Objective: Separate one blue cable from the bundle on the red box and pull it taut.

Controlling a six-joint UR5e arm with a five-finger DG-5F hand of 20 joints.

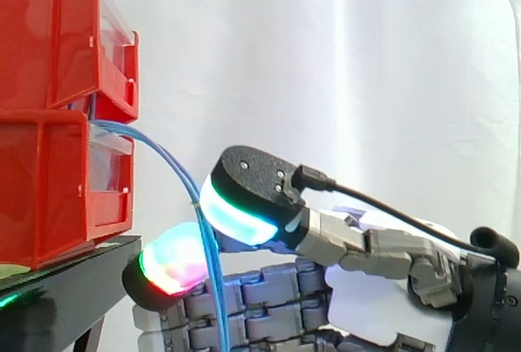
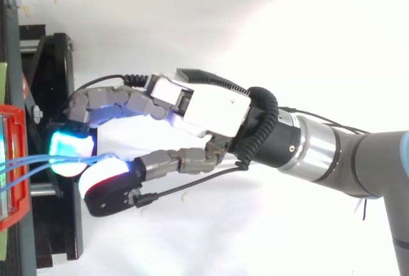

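Blue cables (image 1: pixel 216 287) (image 2: pixel 35 159) leave the gap between the two stacked red bins (image 1: pixel 49 181), curve out and down in an arc, and pass between the pads of the hand (image 2: pixel 211 107). Below the pads they run on downward in front of the other fingers. We cannot tell how many strands lie between the pads.

In the side view, the thumb pad (image 1: pixel 236 213), glowing cyan and green, sits just above and to the right of the cables. A finger pad (image 1: pixel 172 258), glowing red and green, sits just below and to the left. The gap between them is narrow, and the thumb closes against the finger with the cables pinched between.

In the top view, the cables cross from the red bin rim (image 2: pixel 19 206) to a point between the cyan finger pad (image 2: pixel 69 148) and the thumb pad (image 2: pixel 105 175).

The palm (image 1: pixel 366 287) lies to the right of the pads. The arm (image 2: pixel 358 161) extends to the right edge.

The bins rest on the black stand (image 1: pixel 73 275), in front of the white curtain (image 1: pixel 366 59).
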